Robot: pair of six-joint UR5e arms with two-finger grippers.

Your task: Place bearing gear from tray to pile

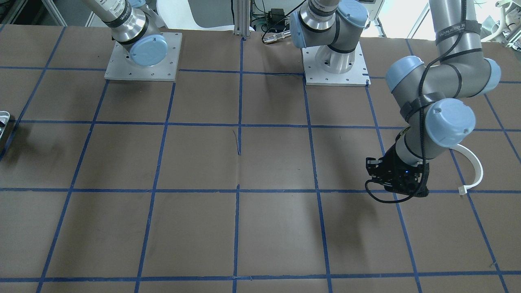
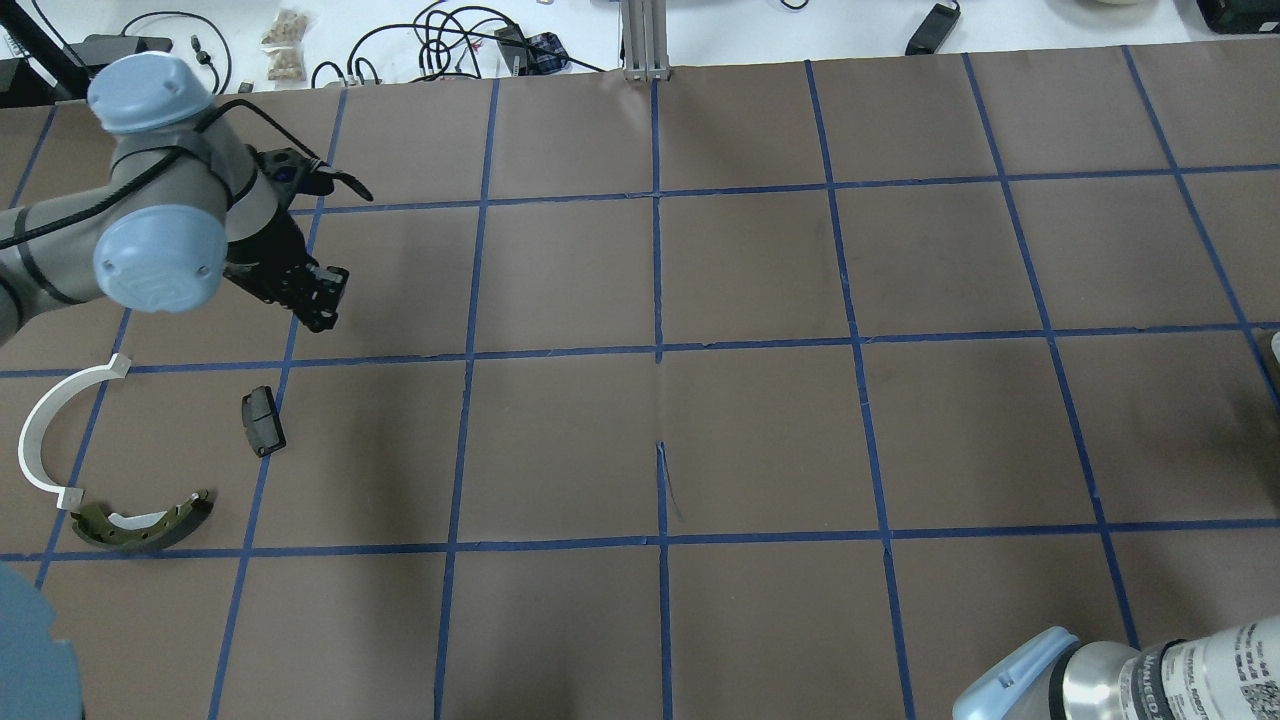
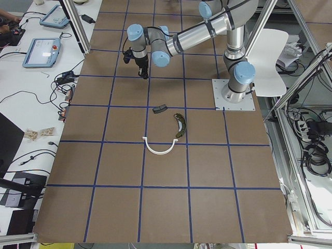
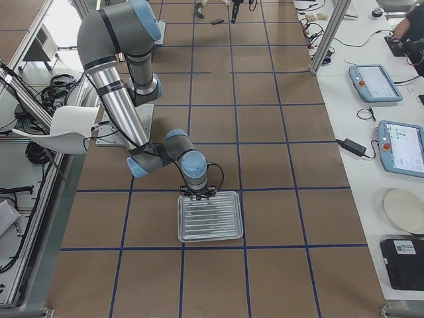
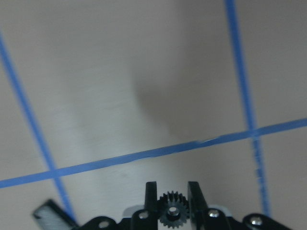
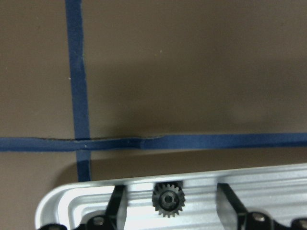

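My left gripper (image 5: 172, 191) is shut on a small black toothed bearing gear (image 5: 172, 215) and holds it above the table. In the overhead view my left gripper (image 2: 312, 298) is a little beyond the pile: black oblong block (image 2: 263, 421), white half-ring (image 2: 45, 430) and olive brake shoe (image 2: 150, 522). My right gripper (image 6: 170, 191) is open over the tray's rim (image 6: 96, 191). A second black gear (image 6: 169, 200) lies in the tray between its fingers. The ribbed tray (image 4: 209, 216) shows whole in the exterior right view.
The table is brown paper with a blue tape grid (image 2: 658, 350). The two arm base plates (image 1: 142, 57) stand at the robot's side. Cables and tablets lie beyond the table's far edge (image 2: 450, 40).
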